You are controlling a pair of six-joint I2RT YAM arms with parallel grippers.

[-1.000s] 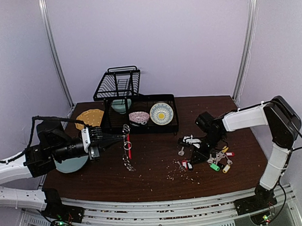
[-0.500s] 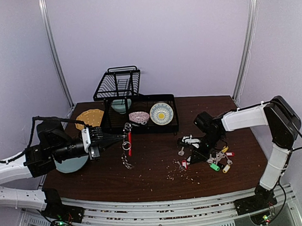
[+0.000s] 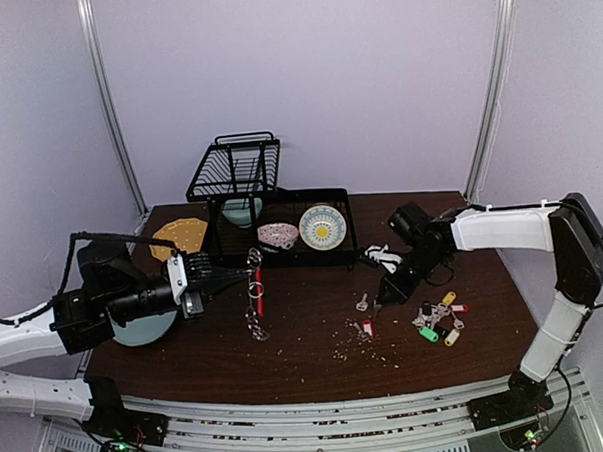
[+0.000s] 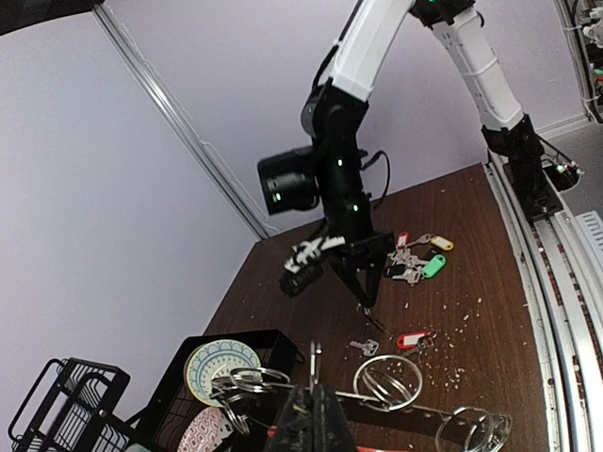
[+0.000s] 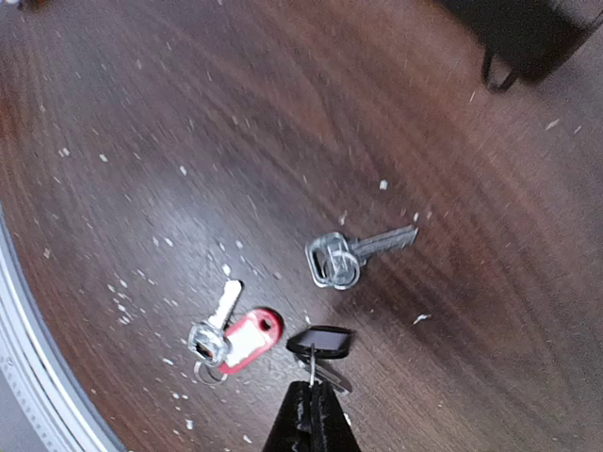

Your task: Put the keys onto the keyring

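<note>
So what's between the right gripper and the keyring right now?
Top view: only a plain key, lying close to the right gripper. From there to the keyring the table is bare.

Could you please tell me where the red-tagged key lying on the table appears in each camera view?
Top external: the red-tagged key lies right of centre, in the lower half of the picture.
Left wrist: it is in the lower right.
Right wrist: it is low and left of centre.
Shared landmark: the plain untagged key lies close beside it in all three views.
</note>
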